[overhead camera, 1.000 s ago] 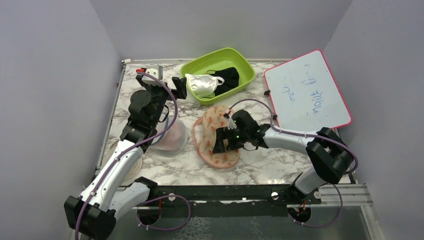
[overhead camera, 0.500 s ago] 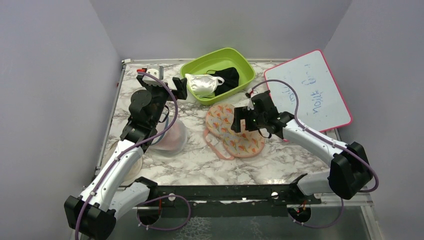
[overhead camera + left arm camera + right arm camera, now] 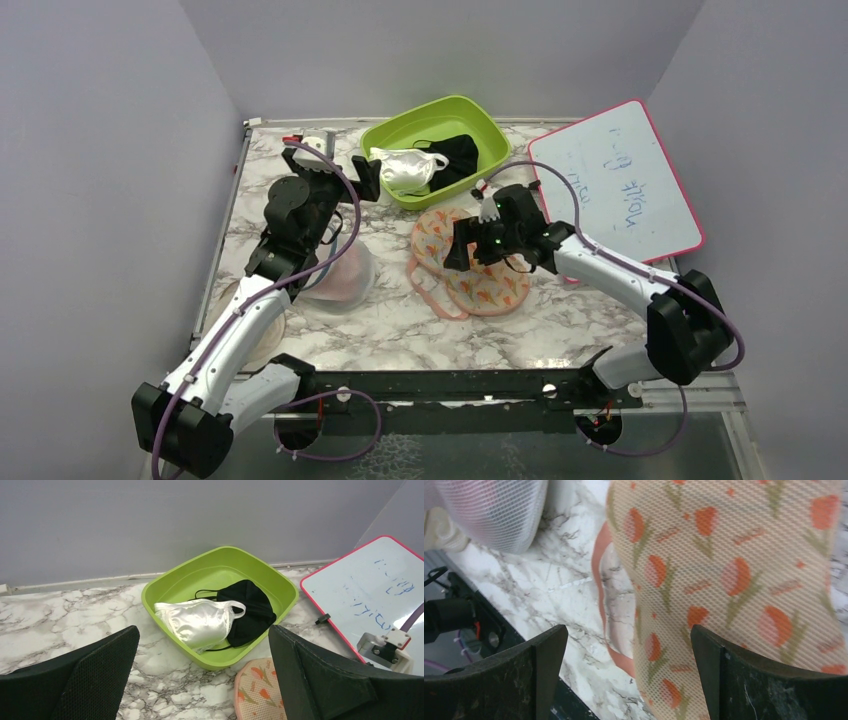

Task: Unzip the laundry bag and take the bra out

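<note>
The laundry bag (image 3: 470,275), a flat peach pouch with red-orange flowers and pink edging, lies on the marble table in front of the green tub. It fills the right wrist view (image 3: 734,580), and its top end shows in the left wrist view (image 3: 257,692). My right gripper (image 3: 462,248) hovers open and empty over the bag's left part. My left gripper (image 3: 366,178) is open and empty, raised left of the tub. The bra lies in the green tub.
A green tub (image 3: 480,125) at the back holds a shiny white bra (image 3: 405,170) and a black cloth (image 3: 458,155). A round whitish-pink mesh dome (image 3: 340,275) sits left of the bag. A pink-framed whiteboard (image 3: 615,185) lies at the right.
My right gripper swung from the bag's near end up and to the right, then came back a little left over the bag. The bag flattened and shifted right. My left gripper moved slightly.
</note>
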Robot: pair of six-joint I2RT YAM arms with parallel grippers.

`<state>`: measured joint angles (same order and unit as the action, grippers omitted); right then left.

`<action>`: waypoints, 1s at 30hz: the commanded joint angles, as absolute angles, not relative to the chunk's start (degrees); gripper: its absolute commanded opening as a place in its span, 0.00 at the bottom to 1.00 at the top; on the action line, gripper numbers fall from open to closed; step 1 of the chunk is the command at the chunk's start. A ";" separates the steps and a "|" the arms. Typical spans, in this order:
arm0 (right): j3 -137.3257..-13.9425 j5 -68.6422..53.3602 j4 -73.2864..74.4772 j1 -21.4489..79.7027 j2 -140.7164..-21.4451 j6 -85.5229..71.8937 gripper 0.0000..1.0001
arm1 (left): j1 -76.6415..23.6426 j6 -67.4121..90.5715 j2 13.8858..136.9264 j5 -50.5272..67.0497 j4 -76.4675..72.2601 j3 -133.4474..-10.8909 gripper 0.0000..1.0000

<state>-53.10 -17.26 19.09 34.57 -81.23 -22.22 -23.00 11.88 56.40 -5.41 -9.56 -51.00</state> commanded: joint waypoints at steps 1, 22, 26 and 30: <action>-55.12 -24.35 11.50 37.23 -84.36 -23.55 0.91 | -23.17 12.57 56.67 -3.55 -10.24 -53.14 0.99; -65.79 -9.07 22.00 51.46 -104.39 -19.76 0.87 | -23.91 10.99 57.20 -4.98 -8.61 -53.98 0.99; -54.65 -6.77 26.23 51.59 -93.56 -21.16 0.89 | -24.16 10.97 57.43 -4.32 -8.06 -54.66 0.99; -49.37 3.29 31.70 51.16 -80.91 -23.59 0.99 | -24.17 11.52 57.77 -3.72 -7.98 -54.86 0.99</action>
<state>-52.64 -7.92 24.12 52.05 -90.83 -21.50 -23.77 11.53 57.45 -4.95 -8.03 -53.04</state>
